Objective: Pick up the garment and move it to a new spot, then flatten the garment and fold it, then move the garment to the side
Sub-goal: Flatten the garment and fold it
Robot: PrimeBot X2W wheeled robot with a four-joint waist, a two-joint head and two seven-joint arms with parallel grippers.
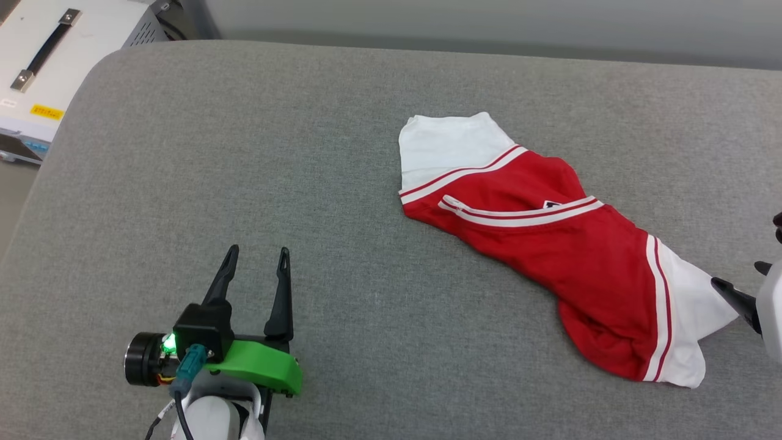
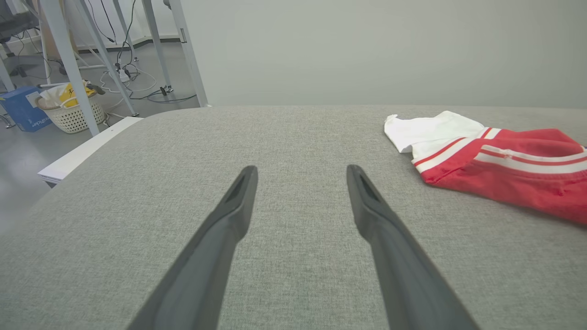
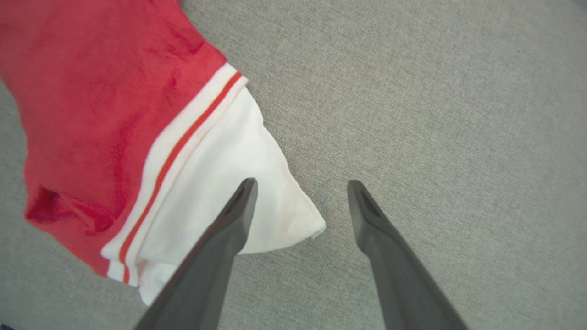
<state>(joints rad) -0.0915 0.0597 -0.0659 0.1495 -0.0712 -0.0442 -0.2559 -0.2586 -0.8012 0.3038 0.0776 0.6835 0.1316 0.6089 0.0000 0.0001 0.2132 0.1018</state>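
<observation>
The garment (image 1: 550,244) lies crumpled on the right half of the grey fabric-covered counter (image 1: 244,153), running at a slant from a white sleeve (image 1: 446,146) at the far end to a second white sleeve (image 1: 690,305) at the near right. Its red body sits between the two, crossed by red-and-white striped trim. A small black-and-white logo shows on the upturned side.

The right end effector (image 1: 736,273) enters at the right edge of the head view, its dark fingers spread and pointing at the near sleeve. In the right wrist view this end effector (image 3: 301,181) stands wide apart above the garment (image 3: 114,114). One finger (image 3: 220,238) overlaps the white sleeve, the other finger (image 3: 390,247) is over bare counter, and the sleeve's pointed corner lies between them. Whether a fingertip touches the cloth cannot be told; nothing is pinched.

The left end effector (image 1: 258,250) hovers at the lower left, fingers spread and holding nothing, well apart from the garment. In the left wrist view, the left end effector (image 2: 301,167) points across bare counter, with the garment (image 2: 504,169) off to the right, far sleeve nearest.

A white equipment case (image 1: 49,55) with a black handle stands beyond the counter's far left corner.
</observation>
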